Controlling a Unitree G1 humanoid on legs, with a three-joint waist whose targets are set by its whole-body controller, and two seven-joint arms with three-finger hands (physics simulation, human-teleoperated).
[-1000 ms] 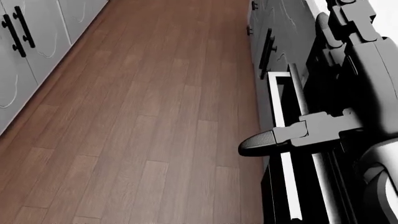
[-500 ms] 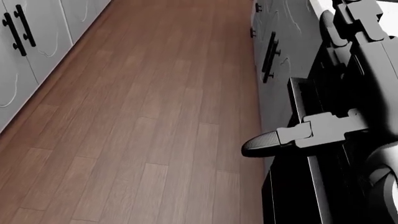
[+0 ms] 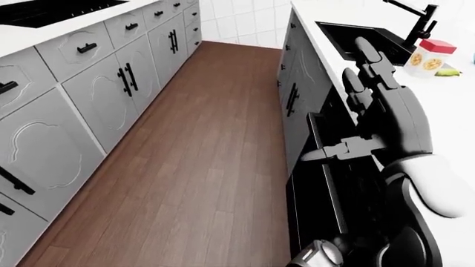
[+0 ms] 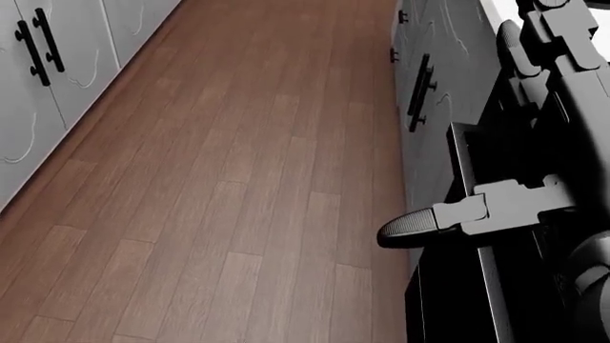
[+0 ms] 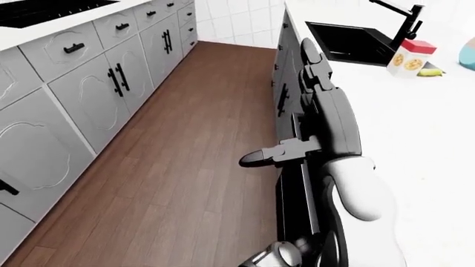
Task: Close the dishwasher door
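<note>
Left-eye view: right hand (image 3: 371, 103) fingers spread by dishwasher door (image 3: 321, 183) edge, floor (image 3: 200, 167) clear

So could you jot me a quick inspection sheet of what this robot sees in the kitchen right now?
Surface: brown wood plank floor runs between two rows of grey cabinets; white counter at right.
Job's things: black dishwasher door stands almost upright, its top edge just proud of the cabinet fronts, not fully shut.
Clutter: red-lidded container beside the black faucet and sink; something yellow-green next to it, too small to name.
Grippers: right hand with fingers spread, flat against the door, one finger pointing out over the floor. Left hand not seen.
Cables: nothing seen.
Surroundings: left cabinets with black handles; tiled wall at the far end.
</note>
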